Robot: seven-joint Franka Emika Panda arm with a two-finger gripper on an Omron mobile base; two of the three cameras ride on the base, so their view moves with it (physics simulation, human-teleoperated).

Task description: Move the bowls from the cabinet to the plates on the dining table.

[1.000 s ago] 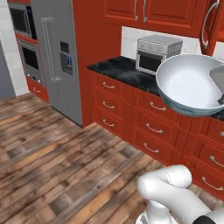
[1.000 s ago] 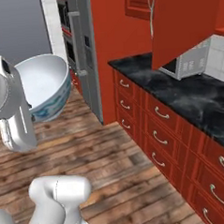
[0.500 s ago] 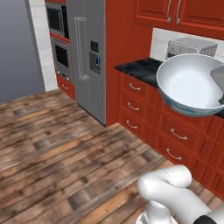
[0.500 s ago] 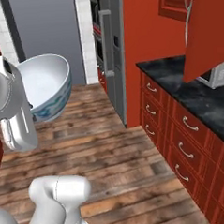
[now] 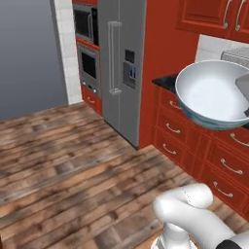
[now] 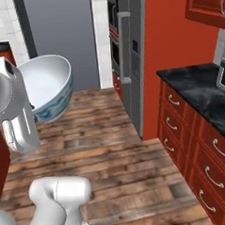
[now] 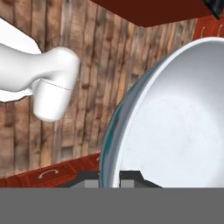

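Glossy white glaze with a pale blue tint marks the bowl (image 7: pixel 175 118), and in the hand view its thin rim runs down between the two dark finger tips of the gripper (image 7: pixel 109 177), whose jaws are closed on that rim, one pad inside the wall and one outside. The bowl hangs in the air above the wooden floor (image 5: pixel 73 165), clear of any worktop, its mouth tipped over to one side instead of level. A rim pinch on a smooth, curved, hard shell looks liable to slip or pivot, so the carrying step probably goes best with slow, even travel, no sudden turns of the wrist, and the bowl kept well away from the red drawers (image 6: pixel 197 161) and the grey refrigerator (image 5: pixel 124 68). Outside, the bowl shows a darker blue-green band (image 6: pixel 57 101); inside it is plain and deep. Black marble with white veining tops the counter (image 6: pixel 203 97) along its front edge.
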